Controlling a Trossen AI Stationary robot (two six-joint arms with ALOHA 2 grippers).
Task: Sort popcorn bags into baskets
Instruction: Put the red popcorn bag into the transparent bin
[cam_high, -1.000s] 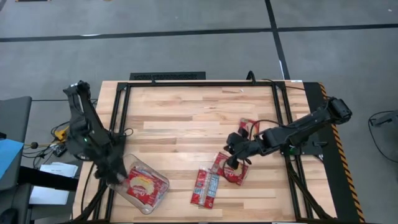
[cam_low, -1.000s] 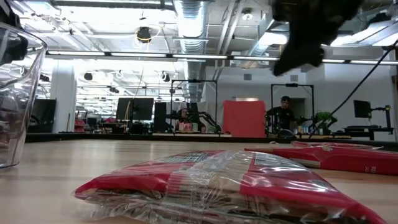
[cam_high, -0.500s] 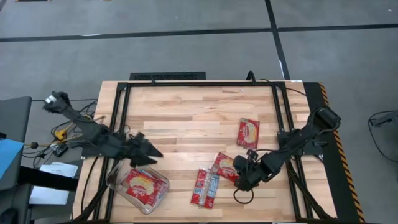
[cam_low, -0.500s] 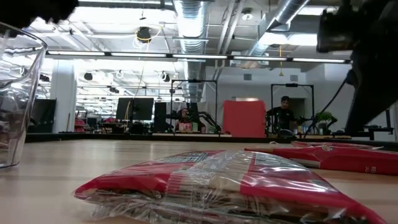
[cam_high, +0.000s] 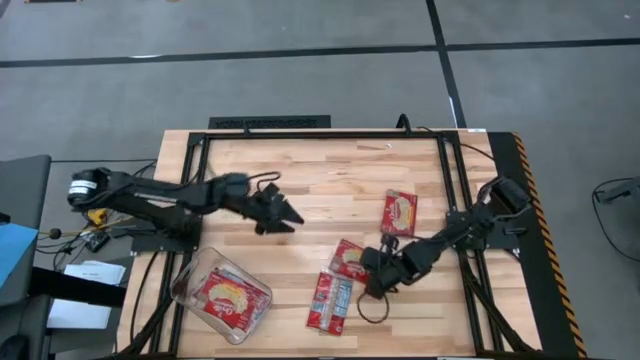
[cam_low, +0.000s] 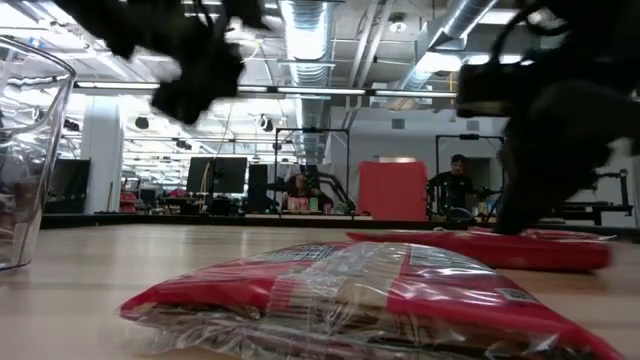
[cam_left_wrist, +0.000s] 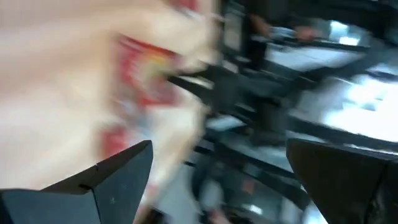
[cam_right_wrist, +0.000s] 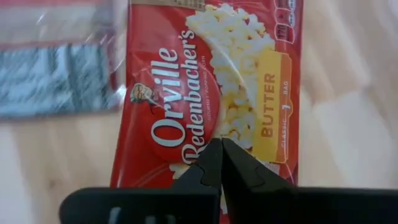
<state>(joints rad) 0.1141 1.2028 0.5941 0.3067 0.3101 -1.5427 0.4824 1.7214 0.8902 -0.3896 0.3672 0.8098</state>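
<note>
Four flat red popcorn packets on a pale wooden slatted table (cam_high: 320, 175) framed by black rails.

One red-and-cream packet (cam_high: 230, 298) lies inside the clear rounded plastic tub (cam_high: 192, 280) at the table's near left corner.

One packet with a blue-white label (cam_high: 330, 302) lies loose at near centre.

One butter-flavour packet (cam_high: 348, 258) lies just beside it, with the right gripper (cam_high: 372, 283) low at its edge, fingers pressed together; whether they pinch the wrapper cannot be told.

One packet (cam_high: 399, 213) lies apart, toward the right rail.

Left gripper (cam_high: 281, 216) hangs over bare wood at mid-table, fingers spread, holding nothing.

Floor beneath: grey, crossed by dark lines. Room beyond: white ceiling ducts (cam_low: 300, 25), strip lights, monitors, a red panel (cam_low: 392, 190), a person (cam_low: 457, 185) standing far back.
</note>
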